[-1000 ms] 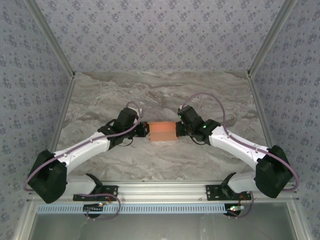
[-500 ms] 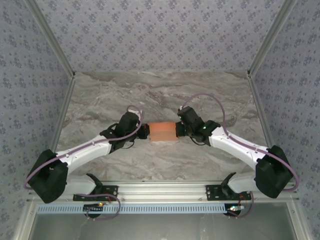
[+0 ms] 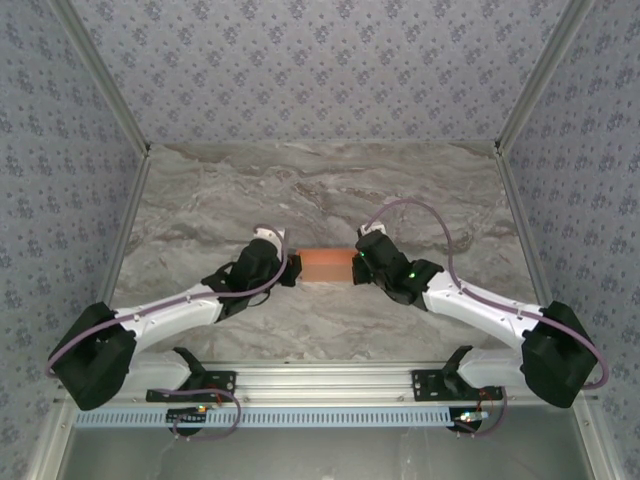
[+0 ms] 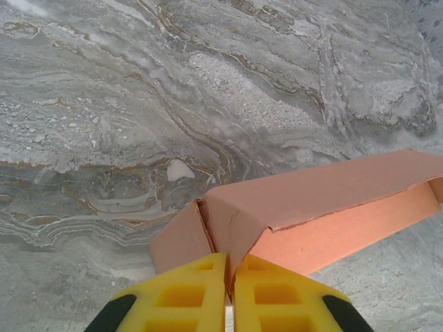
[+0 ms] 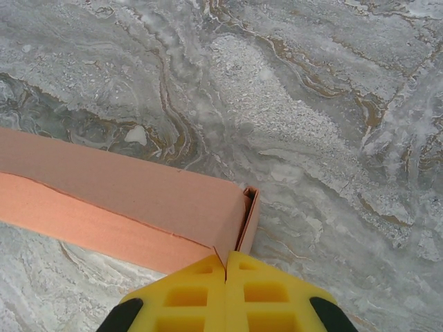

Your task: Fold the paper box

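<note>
Paper box [image 3: 326, 266] is lying between the claws on the desk [image 3: 320, 190]. Left claw [image 4: 228, 261] and right claw [image 5: 226, 261] are pinching its ends, nearly closed, probably bracing the folds.

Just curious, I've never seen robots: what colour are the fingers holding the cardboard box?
Bright yellow fingers; clearest in the right wrist view.

Bright, diffuse overhead light. The arms [image 3: 170, 305] cast faint shadows on the worktop [image 3: 330, 200]. Wrist views are sharp; the box's [image 4: 332, 235] side glows brighter than its top.
</note>
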